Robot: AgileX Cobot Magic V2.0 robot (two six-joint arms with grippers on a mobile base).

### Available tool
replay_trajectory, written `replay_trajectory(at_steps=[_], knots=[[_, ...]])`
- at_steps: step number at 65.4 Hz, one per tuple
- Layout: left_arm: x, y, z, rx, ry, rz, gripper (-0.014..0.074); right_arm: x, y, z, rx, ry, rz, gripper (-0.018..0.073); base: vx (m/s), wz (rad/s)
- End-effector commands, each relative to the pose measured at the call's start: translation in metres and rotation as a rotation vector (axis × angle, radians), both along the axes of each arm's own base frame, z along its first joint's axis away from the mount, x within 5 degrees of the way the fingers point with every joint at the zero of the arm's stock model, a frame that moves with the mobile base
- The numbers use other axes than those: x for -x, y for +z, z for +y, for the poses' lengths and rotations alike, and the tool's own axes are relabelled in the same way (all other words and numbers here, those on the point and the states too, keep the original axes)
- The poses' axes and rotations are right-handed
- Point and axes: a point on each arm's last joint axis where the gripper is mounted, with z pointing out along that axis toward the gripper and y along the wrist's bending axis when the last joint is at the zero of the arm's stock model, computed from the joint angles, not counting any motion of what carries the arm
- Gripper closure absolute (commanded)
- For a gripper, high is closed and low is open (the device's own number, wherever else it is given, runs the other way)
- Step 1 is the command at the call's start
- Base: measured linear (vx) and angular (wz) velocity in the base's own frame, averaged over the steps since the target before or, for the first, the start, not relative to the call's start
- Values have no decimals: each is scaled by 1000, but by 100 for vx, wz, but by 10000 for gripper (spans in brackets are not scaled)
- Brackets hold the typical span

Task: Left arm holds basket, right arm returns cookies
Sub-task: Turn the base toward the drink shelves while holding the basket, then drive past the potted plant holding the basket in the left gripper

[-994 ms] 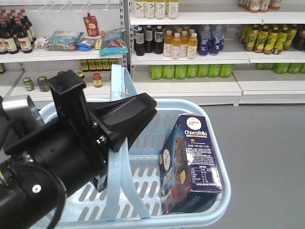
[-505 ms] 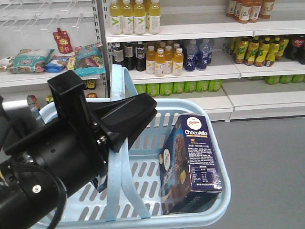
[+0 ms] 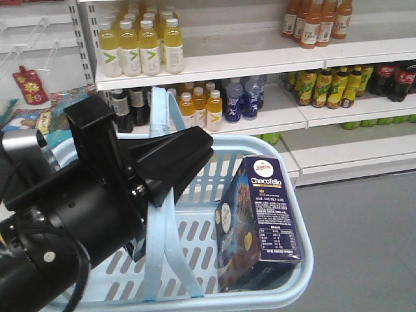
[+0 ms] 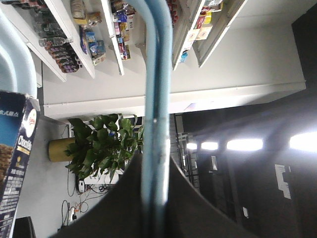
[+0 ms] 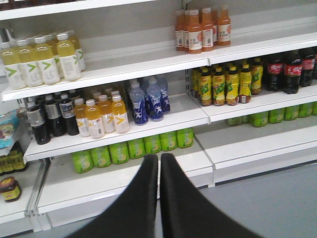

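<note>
The pale blue basket [image 3: 286, 263] hangs in front of me in the front view. My left gripper [image 3: 170, 161] is shut on its handle [image 3: 162, 114]; the left wrist view shows the handle [image 4: 156, 99] clamped between the dark jaws. The navy Chocofello cookies carton [image 3: 260, 221] leans inside the basket at its right side, and its edge shows in the left wrist view [image 4: 17, 158]. My right gripper [image 5: 159, 158] is shut and empty, pointing at the drink shelves; it does not show in the front view.
Store shelves [image 3: 214, 62] hold yellow, orange, blue and dark bottles; green bottles [image 5: 129, 148] stand on the lowest shelf. Grey floor [image 3: 364, 234] lies right of the basket. A potted plant [image 4: 99, 144] shows in the left wrist view.
The shelves have shifted left and down in the front view, so the base has turned or moved right. The basket, carton and left gripper keep the same pose.
</note>
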Motion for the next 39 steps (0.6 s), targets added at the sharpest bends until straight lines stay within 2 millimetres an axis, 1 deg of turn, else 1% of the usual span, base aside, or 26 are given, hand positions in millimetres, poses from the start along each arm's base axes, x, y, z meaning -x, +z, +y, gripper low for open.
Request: replay_trajectory(at_steps=[1, 39], knots=[[1, 23, 7, 77, 42, -99, 604, 0, 7, -1, 17, -11, -86, 567, 44, -28], [1, 23, 7, 74, 42, -103, 604, 0, 7, -1, 17, -11, -89, 567, 41, -41]])
